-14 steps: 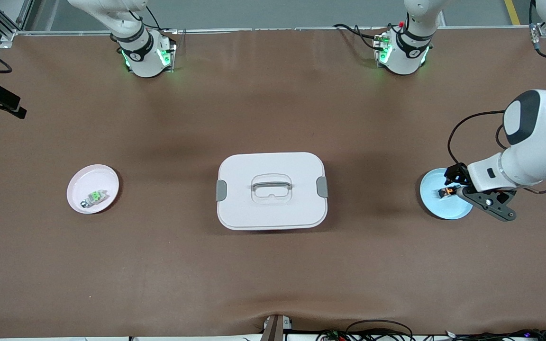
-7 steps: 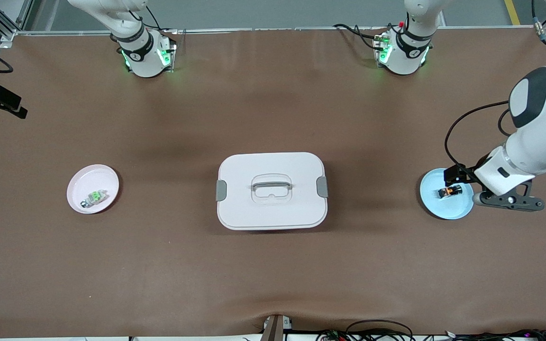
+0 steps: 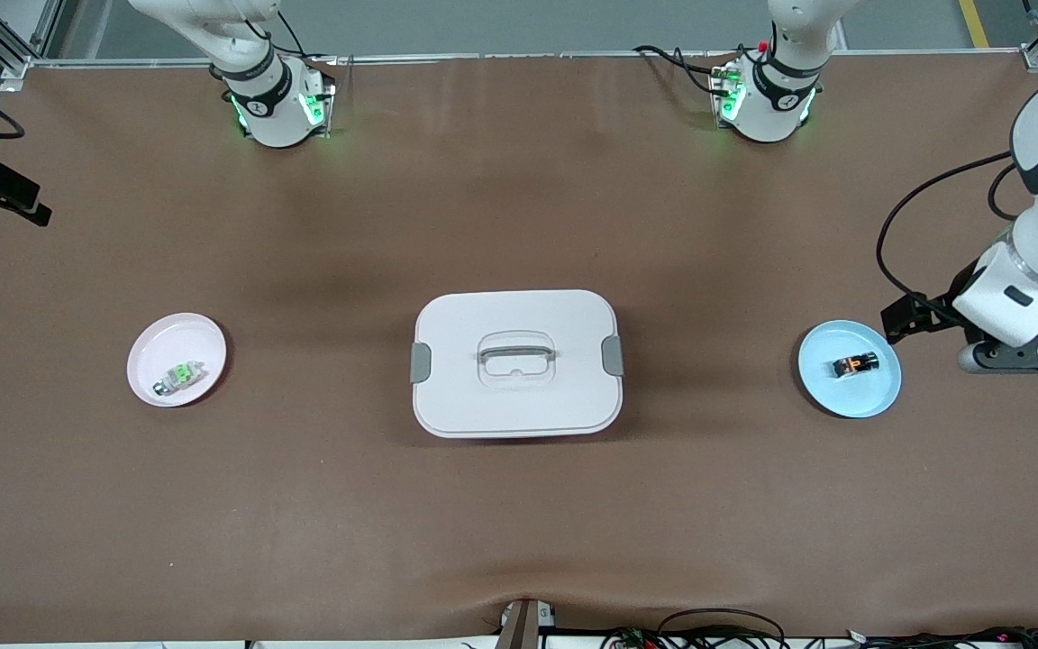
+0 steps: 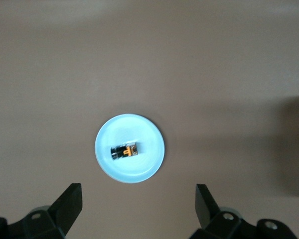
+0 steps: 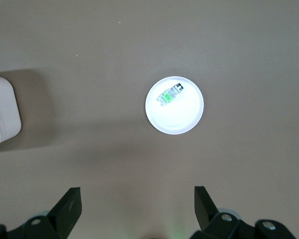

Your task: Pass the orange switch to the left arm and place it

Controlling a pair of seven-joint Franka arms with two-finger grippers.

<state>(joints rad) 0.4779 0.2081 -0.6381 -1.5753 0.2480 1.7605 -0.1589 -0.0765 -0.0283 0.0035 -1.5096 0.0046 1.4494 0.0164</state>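
The orange switch (image 3: 854,365) lies on a light blue plate (image 3: 870,392) toward the left arm's end of the table; it also shows in the left wrist view (image 4: 124,150). My left gripper (image 3: 1028,354) hangs high over that plate, open and empty (image 4: 138,204). The white box (image 3: 516,362) with grey clips stands mid-table. My right gripper (image 5: 138,204) is open and empty, high over the table near the pink plate; it is at the left edge of the front view.
A pink plate (image 3: 199,338) toward the right arm's end holds a clear-white part with a green centre (image 3: 178,376), also in the right wrist view (image 5: 170,94). A box corner (image 5: 2,112) shows in that view. A cable hangs from the left arm.
My left gripper has risen higher over the blue plate toward the left arm's end of the table and turned. The orange switch stays on the plate. The right arm has not visibly moved.
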